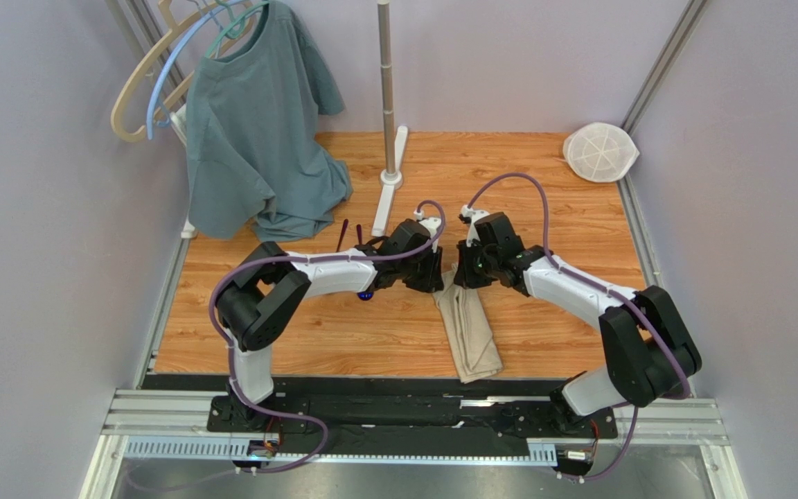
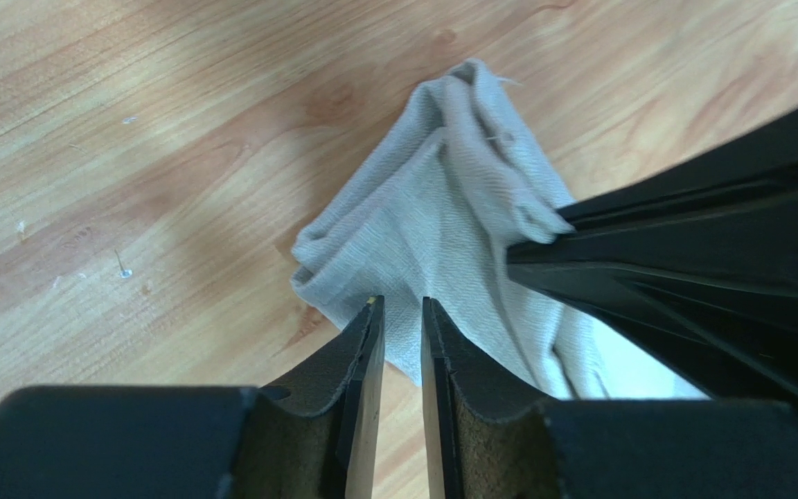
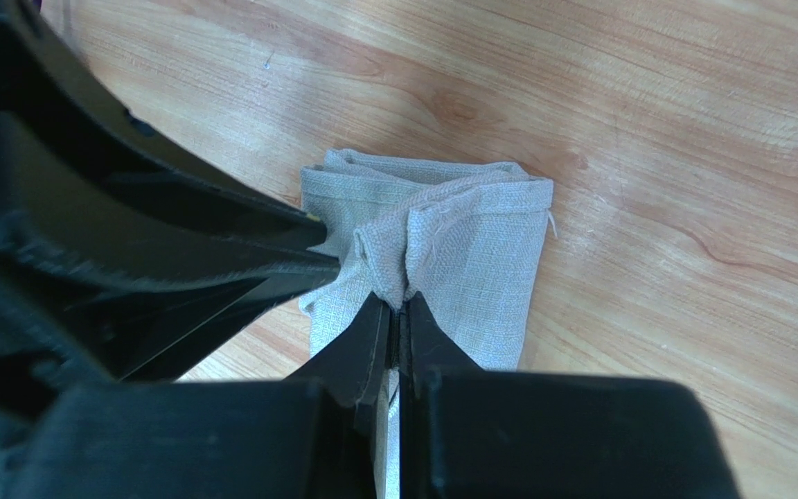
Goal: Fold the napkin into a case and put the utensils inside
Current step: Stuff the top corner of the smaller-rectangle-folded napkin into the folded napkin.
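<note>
Currently, the orange-brown wood-plank tabletop (image 1: 538,187) is enclosed by plain pale lavender walls (image 1: 497,62) on three sides, with a ribbed aluminium rail (image 1: 164,421) along its near edge. The thin beige-tan cloth napkin (image 1: 471,333), folded into a narrow oblong case, lies mid-table and runs toward the near edge.

The right gripper (image 3: 401,301) is fully closed, pinching a raised fold at the napkin's far end. The left gripper (image 2: 401,307) has its jaws a narrow gap apart at the cloth's edge, with nothing clamped between them.

Two purple-bowled, maroon-handled spoons (image 1: 342,235) lie partly under the left arm. At the far side are a grey-green T-shirt (image 1: 252,135), a grey metal pole (image 1: 384,83) and a white round mesh disc (image 1: 601,153).
</note>
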